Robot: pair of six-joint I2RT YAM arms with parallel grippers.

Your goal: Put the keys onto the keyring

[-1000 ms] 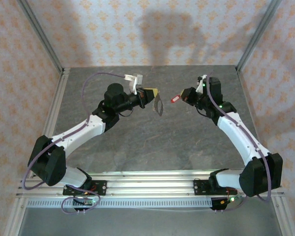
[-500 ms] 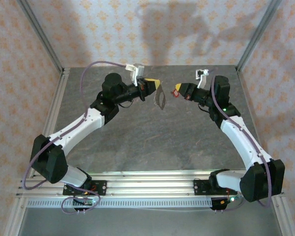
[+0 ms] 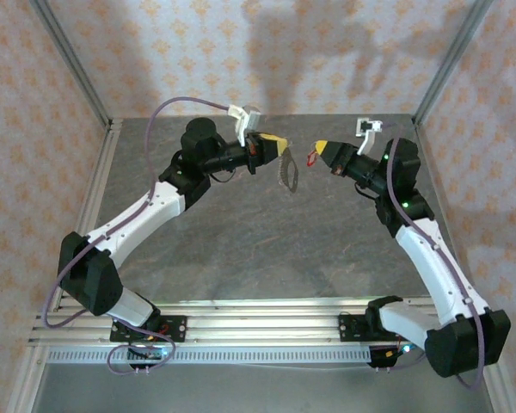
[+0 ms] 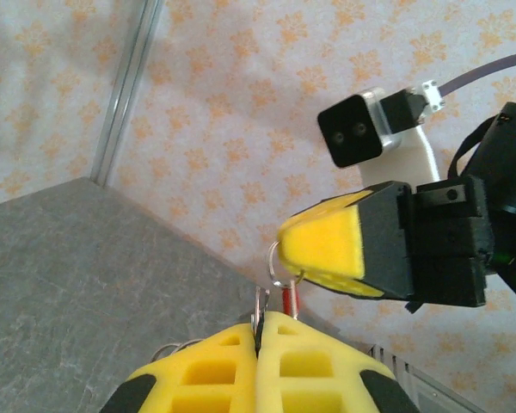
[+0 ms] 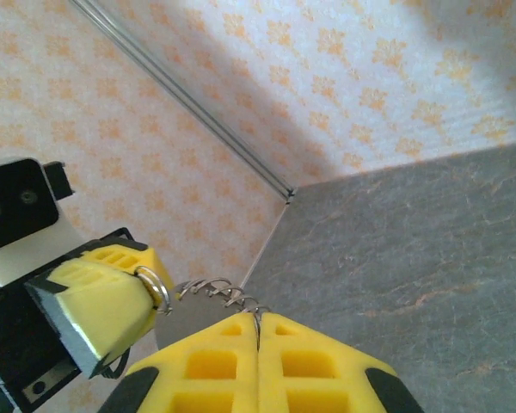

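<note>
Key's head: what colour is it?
Red. The key shows best in the top external view, at the right pincer.

Left gripper (image 3: pixel 281 142) and right gripper (image 3: pixel 320 148) have risen higher above the table — keyring (image 3: pixel 288 175) carried along, key (image 3: pixel 310 158) now dangling downward.

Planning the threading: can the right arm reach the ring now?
Likely yes: the right gripper, shut on the key, faces the ring hanging from the left gripper, with nothing between.

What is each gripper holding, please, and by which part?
The left gripper pinches the keyring by its top end, the rest hanging below. The right gripper pinches the key by its upper end, red head hanging.
</note>
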